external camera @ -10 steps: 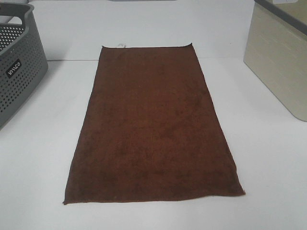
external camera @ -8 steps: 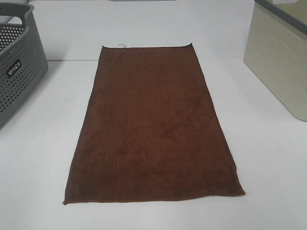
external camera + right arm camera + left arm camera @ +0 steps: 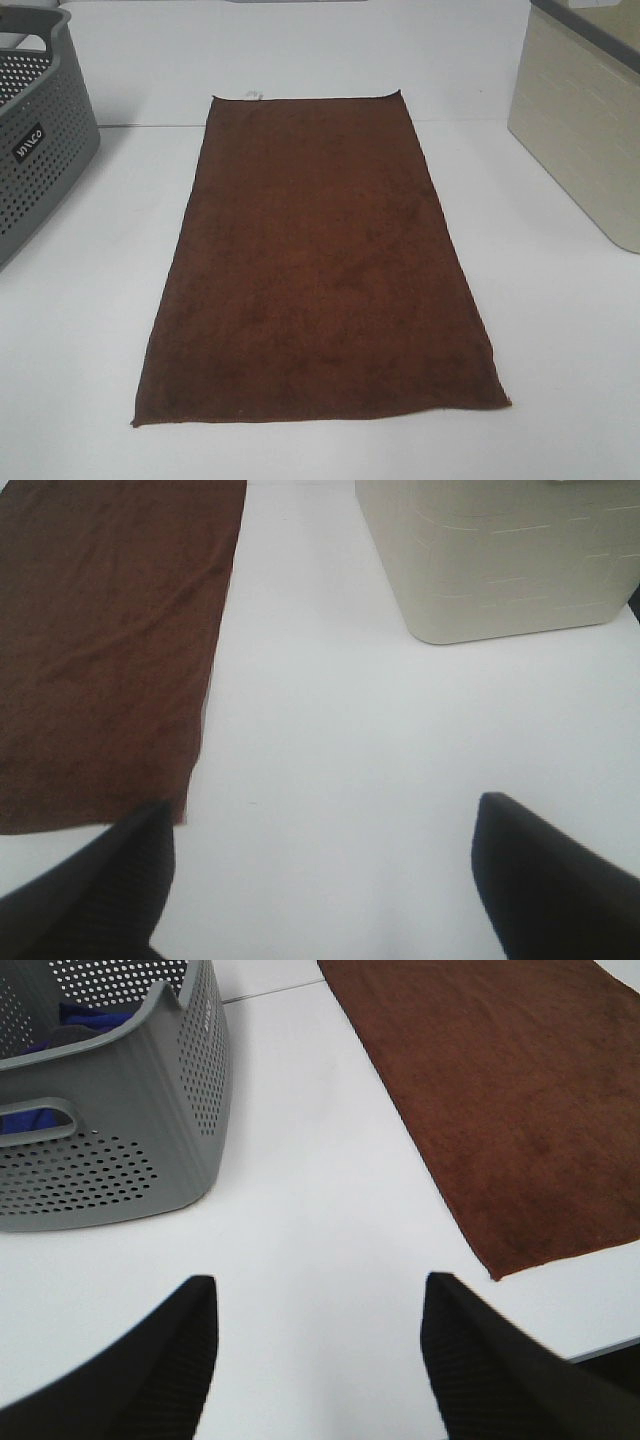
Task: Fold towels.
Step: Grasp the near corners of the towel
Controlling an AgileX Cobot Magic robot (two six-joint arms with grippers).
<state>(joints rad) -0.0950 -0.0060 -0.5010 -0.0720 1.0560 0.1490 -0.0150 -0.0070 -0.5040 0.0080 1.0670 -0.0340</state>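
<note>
Nothing is shifting since earlier: the towel (image 3: 320,270) is lying flat, wholly unfolded. Left gripper (image 3: 318,1285) and right gripper (image 3: 322,802) are hovering open, empty.

1. The towel (image 3: 320,270) is soft, fuzzy cloth, not shiny.
2. The table (image 3: 560,340) is smooth.
3. The grey basket (image 3: 45,150) is dull plastic full of little holes.
4. The beige bin (image 3: 575,140) looks like plastic with short grooved lines.
5. The left gripper (image 3: 318,1285) has dull black fingers (image 3: 165,1370) with tiny bumps.
</note>
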